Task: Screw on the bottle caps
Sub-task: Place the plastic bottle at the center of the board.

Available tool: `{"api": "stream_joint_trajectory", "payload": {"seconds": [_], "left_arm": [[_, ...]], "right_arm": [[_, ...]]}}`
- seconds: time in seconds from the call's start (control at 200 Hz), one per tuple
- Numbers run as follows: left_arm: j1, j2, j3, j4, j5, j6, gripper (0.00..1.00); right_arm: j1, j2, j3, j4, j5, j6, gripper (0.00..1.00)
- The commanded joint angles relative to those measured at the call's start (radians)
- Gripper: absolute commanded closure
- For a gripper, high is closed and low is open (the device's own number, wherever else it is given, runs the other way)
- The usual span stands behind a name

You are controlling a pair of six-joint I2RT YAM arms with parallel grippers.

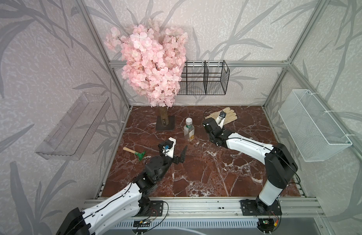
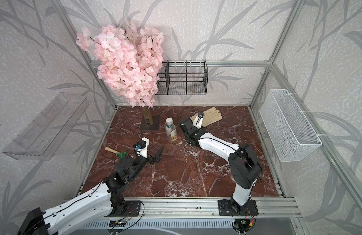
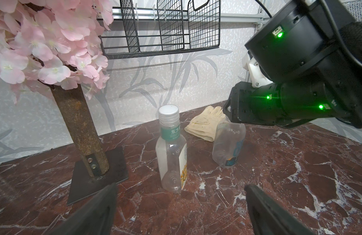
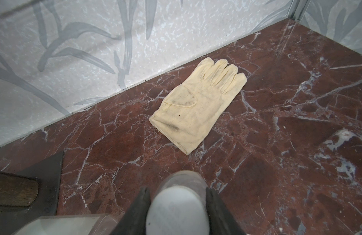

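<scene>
The bottle with the green neck band stands upright mid-table with a white cap on its neck. To its right stands the rounder blue-label bottle, hidden under the right arm in both top views. My right gripper is shut on a white bottle cap right on top of that bottle's clear shoulder. My left gripper is open and holds nothing, hovering in front of the green-band bottle.
A pink blossom tree on a dark base plate stands at the back left. A cream glove lies behind the right wrist. A small green rake lies at the left. Baskets hang on the walls.
</scene>
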Motion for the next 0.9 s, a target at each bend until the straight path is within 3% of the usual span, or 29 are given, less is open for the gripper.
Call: {"api": "stream_joint_trajectory", "payload": {"seconds": [0.0,0.375,0.895], "left_arm": [[0.007,0.0,-0.005,0.0,0.0,-0.008,0.0],[0.011,0.0,-0.005,-0.002,0.004,-0.01,0.0],[0.016,-0.001,-0.007,-0.003,0.009,-0.013,0.0]], "right_arm": [[0.005,0.016,0.036,-0.026,0.015,0.021,1.0],[0.005,0.039,0.053,-0.052,0.016,0.036,0.99],[0.004,0.046,0.053,-0.059,-0.001,0.039,0.52]]}}
